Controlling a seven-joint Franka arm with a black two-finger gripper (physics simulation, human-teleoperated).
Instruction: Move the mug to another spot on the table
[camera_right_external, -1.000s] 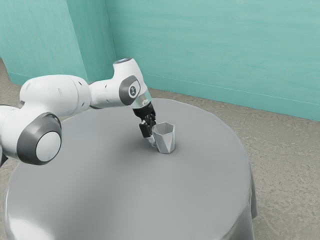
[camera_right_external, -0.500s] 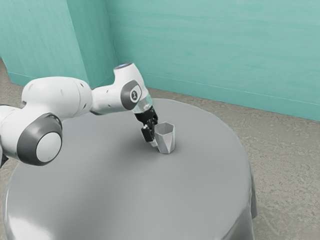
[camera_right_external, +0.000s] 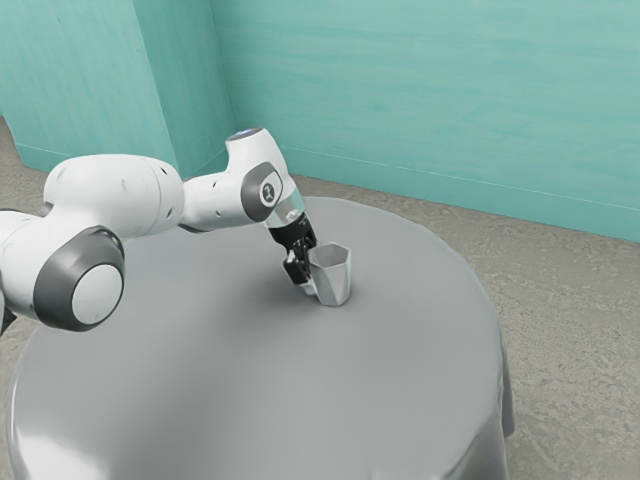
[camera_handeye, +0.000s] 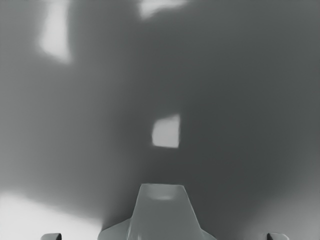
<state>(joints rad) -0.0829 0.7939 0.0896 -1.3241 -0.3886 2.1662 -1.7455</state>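
A grey faceted mug (camera_right_external: 331, 273) stands near the middle of the round grey table (camera_right_external: 250, 400). My black gripper (camera_right_external: 298, 268) is low against the mug's side toward the exterior view's left, open around the mug's handle. The mug looks slightly tilted, with its base on the tabletop. In the wrist view a blurred grey part of the mug (camera_handeye: 162, 215) sits right under my hand, over the grey tabletop (camera_handeye: 225, 100).
The table's rim (camera_right_external: 495, 330) drops off toward the exterior view's right. Teal walls (camera_right_external: 450, 90) stand behind the table. My white arm (camera_right_external: 130, 200) reaches across the table's left part.
My hand has closed in on the mug's handle. The mug has stayed in about the same place on the table.
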